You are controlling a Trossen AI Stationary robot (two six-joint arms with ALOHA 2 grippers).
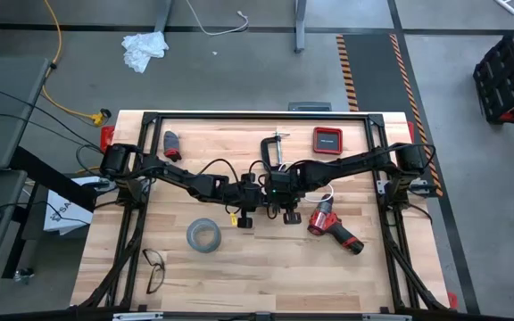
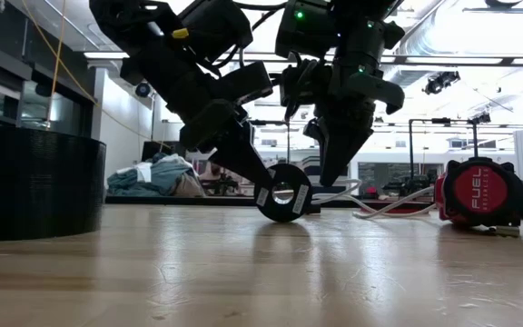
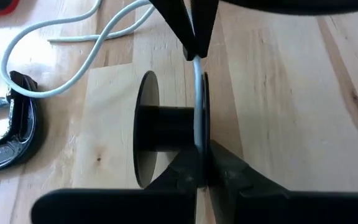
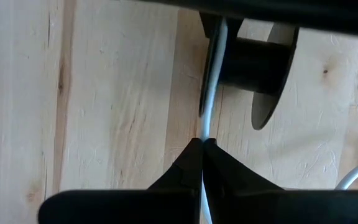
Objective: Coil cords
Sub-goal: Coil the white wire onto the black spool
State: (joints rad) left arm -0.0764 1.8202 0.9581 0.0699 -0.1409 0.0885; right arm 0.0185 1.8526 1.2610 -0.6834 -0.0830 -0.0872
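A small black spool (image 2: 284, 193) stands on its rims at the table's middle, with a thin white cord (image 4: 211, 87) running from one of its discs. My left gripper (image 3: 204, 163) is shut on that disc, reaching in from the table's left. My right gripper (image 4: 202, 142) is shut on the cord just beside the spool, pointing steeply down. The rest of the cord (image 3: 73, 62) lies in loose loops on the table toward the right. In the high view both grippers (image 1: 244, 217) (image 1: 288, 214) meet at the centre. My left gripper pinches the rim of one spool disc (image 3: 202, 146) between its two fingers, slanting down from the table's left. The white cord runs along that same disc, and I cannot tell whether it is in the pinch. The spool stands on the table on its rims (image 2: 284, 218). My right gripper pinches the white cord (image 4: 205, 127) between its two fingertips, a short way from the spool. The fingers come from above, pointing steeply down. The short stretch of cord (image 4: 216, 56) between fingers and spool runs nearly straight.
A red drill (image 1: 333, 227) lies right of the grippers, a grey tape roll (image 1: 202, 234) and glasses (image 1: 154, 267) to the near left. A C-clamp (image 1: 275, 147), a red box (image 1: 327, 140) and a small red-black object (image 1: 171, 144) sit toward the far edge.
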